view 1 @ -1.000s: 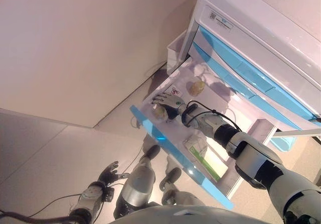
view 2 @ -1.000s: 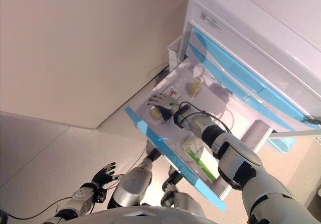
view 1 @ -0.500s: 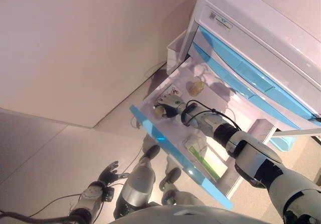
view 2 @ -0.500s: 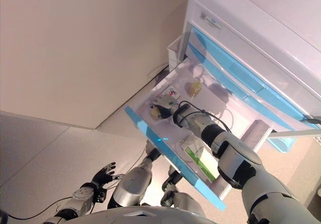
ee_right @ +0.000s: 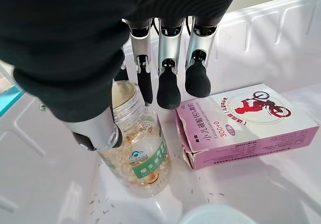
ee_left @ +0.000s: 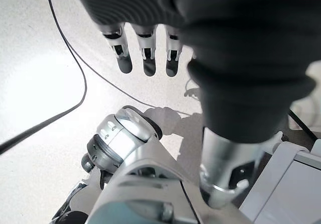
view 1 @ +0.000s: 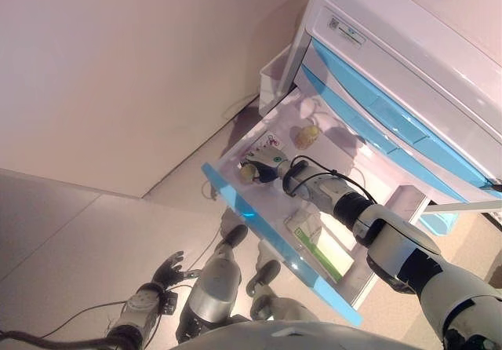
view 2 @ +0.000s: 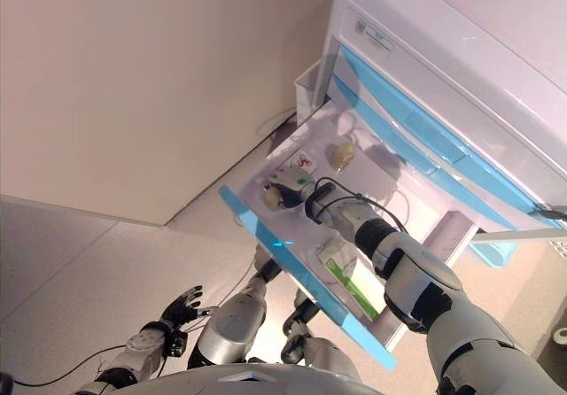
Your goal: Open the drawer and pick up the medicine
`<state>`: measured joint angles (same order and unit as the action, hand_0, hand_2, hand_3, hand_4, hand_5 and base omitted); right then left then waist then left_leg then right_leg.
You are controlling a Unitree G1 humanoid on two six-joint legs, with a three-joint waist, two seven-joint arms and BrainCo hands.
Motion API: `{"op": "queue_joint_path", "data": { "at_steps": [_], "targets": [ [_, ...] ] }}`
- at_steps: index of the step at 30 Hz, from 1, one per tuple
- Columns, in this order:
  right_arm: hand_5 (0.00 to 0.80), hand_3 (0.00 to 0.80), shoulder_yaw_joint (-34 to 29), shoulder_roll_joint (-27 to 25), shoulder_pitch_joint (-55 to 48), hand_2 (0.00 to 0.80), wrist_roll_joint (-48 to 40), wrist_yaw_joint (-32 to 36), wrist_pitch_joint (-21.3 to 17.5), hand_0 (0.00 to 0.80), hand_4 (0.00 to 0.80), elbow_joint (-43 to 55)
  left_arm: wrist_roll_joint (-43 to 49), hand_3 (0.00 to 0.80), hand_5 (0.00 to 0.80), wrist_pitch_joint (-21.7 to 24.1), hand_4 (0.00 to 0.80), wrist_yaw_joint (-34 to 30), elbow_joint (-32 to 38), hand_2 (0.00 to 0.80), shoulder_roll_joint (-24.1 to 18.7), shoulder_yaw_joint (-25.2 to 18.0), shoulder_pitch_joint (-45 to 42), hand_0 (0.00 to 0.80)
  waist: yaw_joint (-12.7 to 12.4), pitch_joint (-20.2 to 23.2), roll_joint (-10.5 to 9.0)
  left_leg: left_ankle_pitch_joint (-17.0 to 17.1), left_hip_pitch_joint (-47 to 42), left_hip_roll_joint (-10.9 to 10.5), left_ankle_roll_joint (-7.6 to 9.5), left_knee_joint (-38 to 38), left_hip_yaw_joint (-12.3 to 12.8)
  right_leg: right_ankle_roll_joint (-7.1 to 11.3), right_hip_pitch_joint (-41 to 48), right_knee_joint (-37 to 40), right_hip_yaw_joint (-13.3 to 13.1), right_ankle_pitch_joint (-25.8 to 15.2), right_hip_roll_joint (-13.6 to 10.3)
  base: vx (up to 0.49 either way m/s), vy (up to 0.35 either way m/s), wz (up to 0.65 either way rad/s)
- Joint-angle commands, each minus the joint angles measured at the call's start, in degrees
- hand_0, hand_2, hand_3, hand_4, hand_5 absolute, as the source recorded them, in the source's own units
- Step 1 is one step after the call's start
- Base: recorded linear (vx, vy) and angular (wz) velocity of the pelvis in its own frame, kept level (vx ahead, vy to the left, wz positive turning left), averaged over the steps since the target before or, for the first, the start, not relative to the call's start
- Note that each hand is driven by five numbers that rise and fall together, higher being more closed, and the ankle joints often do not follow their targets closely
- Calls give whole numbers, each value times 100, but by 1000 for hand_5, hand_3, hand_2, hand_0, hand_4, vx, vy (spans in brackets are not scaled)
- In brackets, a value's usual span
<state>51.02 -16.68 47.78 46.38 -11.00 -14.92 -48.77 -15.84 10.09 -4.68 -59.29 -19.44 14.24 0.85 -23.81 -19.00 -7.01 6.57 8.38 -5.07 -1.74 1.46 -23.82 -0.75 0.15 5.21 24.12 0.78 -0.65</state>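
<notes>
The cabinet's lower drawer (view 1: 259, 228) stands pulled out, with a blue front. On its white floor lies a clear medicine bottle (ee_right: 143, 158) of yellow capsules with a green label, also seen as the bottle (view 1: 249, 172) near the drawer's left end. My right hand (view 1: 267, 162) reaches into the drawer over it. The thumb (ee_right: 95, 133) lies against one side of the bottle and the bent fingers (ee_right: 168, 91) come down by its neck on the other side. The bottle still rests on the drawer floor. My left hand (view 1: 169, 271) hangs low by the floor, fingers relaxed.
A pink and white box (ee_right: 246, 121) lies right beside the bottle. Deeper in the drawer is a second yellowish bottle (view 1: 306, 136); a green and white box (view 1: 318, 240) lies nearer the right end. Closed blue drawers (view 1: 376, 107) sit above. A wall stands left.
One second ago my right hand's fingers were spread over the bottle; they have since curled in round it. The left hand has stayed put.
</notes>
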Motion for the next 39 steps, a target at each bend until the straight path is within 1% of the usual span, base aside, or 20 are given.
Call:
{"op": "queue_joint_path", "data": {
  "at_steps": [1, 7, 10, 12, 14, 16, 20, 24, 27, 30, 32, 33, 35, 37, 39],
  "targets": [
    [800, 800, 82, 63, 219, 800, 13, -141, -52, 800, 800, 632, 14, 0, 0, 51, 0, 33, -114, 0, -109, 13, -11, 0, 24, 84, -45, -300, -129, -322, 266, 217, 282, 264, -54, -612, -349, 146, -27, -2, -7, -4],
    [800, 800, 131, -397, 126, 800, -173, 306, -37, 800, 800, 1832, 203, 0, 0, 12, 0, 81, -181, 0, -114, -221, -105, 0, 265, 336, -212, -340, -262, -281, 282, 246, 410, 310, 5, -549, -533, 76, 6, 24, -20, -13],
    [800, 800, 184, -746, 26, 800, -297, 556, -74, 800, 800, 2573, 278, 0, 0, -40, 0, 102, -253, 0, -130, -331, -120, 0, 443, 477, -290, -381, -362, -244, 291, 269, 552, 324, 48, -519, -685, 50, 39, 31, -18, -22],
    [800, 800, 160, -970, -47, 800, -438, 742, -115, 800, 800, 2967, 324, 0, 0, -37, 0, 86, -299, 0, -139, -392, -146, 0, 528, 543, -307, -408, -426, -226, 296, 280, 621, 330, 70, -505, -769, 35, 53, 33, -8, -35],
    [800, 800, 86, -1295, -135, 800, -677, 1099, -153, 800, 800, 3600, 374, 0, 0, -33, 0, 67, -408, 0, -146, -487, -164, 0, 670, 642, -328, -461, -516, -202, 309, 286, 745, 345, 99, -491, -887, 19, 66, 35, -3, -35],
    [800, 800, -18, -1539, -201, 800, -999, 1440, -107, 800, 800, 4089, 413, 0, 0, -34, 0, 72, -469, 0, -136, -550, -173, 0, 756, 708, -336, -497, -581, -186, 320, 293, 833, 354, 120, -480, -977, 9, 78, 33, -1, -34],
    [800, 800, -504, -2199, -510, 800, -1958, 2513, -41, 800, 800, 5387, 524, 0, 0, -61, 0, 115, -591, 0, -86, -730, -249, 0, 1026, 891, -350, -617, -768, -158, 360, 281, 1075, 371, 174, -476, -1263, -8, 114, 43, 8, -36],
    [800, 800, -1023, -2814, -637, 800, -2878, 3486, 185, 800, 800, 6322, 579, 0, 0, -82, 0, 109, -679, 0, -56, -905, -316, 0, 1269, 1036, -334, -709, -909, -128, 401, 233, 1326, 364, 212, -521, -1518, 11, 145, 26, 8, -38],
    [800, 800, -1394, -3247, -536, 800, -3572, 3974, 287, 800, 800, 6666, 554, 0, 0, -128, 0, 135, -680, 0, -7, -935, -378, 0, 1389, 1123, -305, -749, -996, -121, 411, 217, 1455, 357, 249, -537, -1649, 22, 166, 22, 20, -35],
    [800, 800, -1822, -3708, -183, 800, -4771, 4423, 734, 800, 800, 6873, 547, 0, 0, -135, 0, 135, -714, 0, 40, -970, -508, 0, 1506, 1251, -296, -797, -1081, -113, 407, 188, 1584, 349, 299, -519, -1763, 21, 182, 32, 10, -34],
    [800, 800, -1942, -3789, -63, 800, -5023, 4530, 855, 800, 800, 6891, 540, 0, 0, -148, 0, 113, -738, 0, 52, -982, -530, 0, 1549, 1298, -283, -824, -1108, -118, 408, 164, 1619, 344, 314, -516, -1813, 23, 188, 30, 17, -23],
    [800, 800, -2002, -3825, -15, 800, -5032, 4564, 846, 800, 800, 6864, 564, 0, 0, -161, 0, 86, -757, 0, 65, -998, -541, 0, 1576, 1326, -268, -842, -1137, -121, 409, 151, 1640, 339, 330, -519, -1844, 29, 187, 44, 35, -17],
    [800, 800, -2094, -4014, 196, 800, -5302, 4647, 948, 800, 800, 6816, 547, 0, 0, -156, 0, 70, -789, 0, 104, -982, -597, 0, 1643, 1385, -227, -874, -1180, -131, 417, 108, 1713, 331, 361, -516, -1917, 26, 192, 46, 42, -12],
    [800, 800, -2170, -4096, 371, 800, -5378, 4726, 1066, 800, 800, 6701, 509, 0, 0, -142, 0, 61, -839, 0, 143, -953, -623, 0, 1696, 1441, -185, -893, -1220, -138, 422, 84, 1763, 324, 389, -519, -1971, 28, 196, 46, 41, -18],
    [800, 800, -2219, -4152, 514, 800, -5364, 4665, 1207, 800, 800, 6568, 495, 0, 0, -116, 0, 65, -877, 0, 176, -925, -647, 0, 1731, 1481, -154, -898, -1260, -140, 418, 82, 1786, 321, 423, -510, -1997, 24, 194, 49, 30, -9]
  ]
}}
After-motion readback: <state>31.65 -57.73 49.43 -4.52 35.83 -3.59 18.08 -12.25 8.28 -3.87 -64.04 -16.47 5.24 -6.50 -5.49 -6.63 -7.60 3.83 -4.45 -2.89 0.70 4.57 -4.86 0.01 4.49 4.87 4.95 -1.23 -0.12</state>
